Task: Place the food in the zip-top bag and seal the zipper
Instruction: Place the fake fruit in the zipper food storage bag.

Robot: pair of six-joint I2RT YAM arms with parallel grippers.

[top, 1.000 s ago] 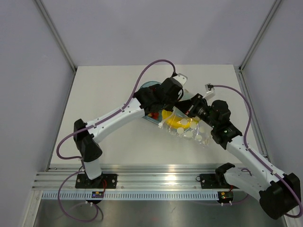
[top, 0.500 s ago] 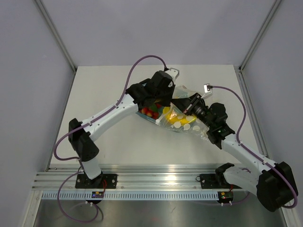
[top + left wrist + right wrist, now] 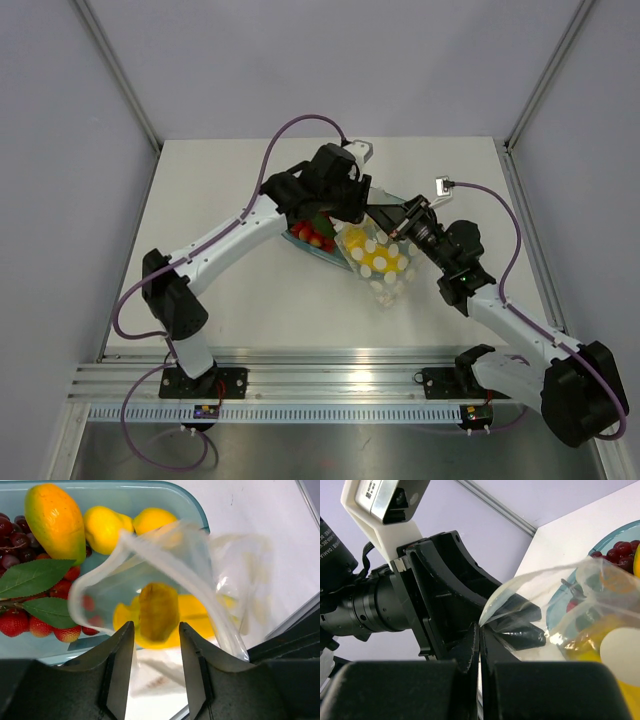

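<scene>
The clear dotted zip-top bag hangs with its mouth up beside the teal tray. My right gripper is shut on the bag's mouth edge, holding it up. In the left wrist view the bag mouth gapes open, with a yellow banana bunch inside the bag. My left gripper is open and empty just above the mouth; in the top view it sits over the tray's right end. The zipper's slider tab is not visible.
The tray holds an orange-green pear-like fruit, lemons, dark cherries, strawberries and green leaves. Both arms cross close together over the bag. Purple cables loop above each wrist.
The right gripper has pulled the bag's mouth slightly up, so the bag now hangs more upright. The left gripper has stayed in place, over the tray.
</scene>
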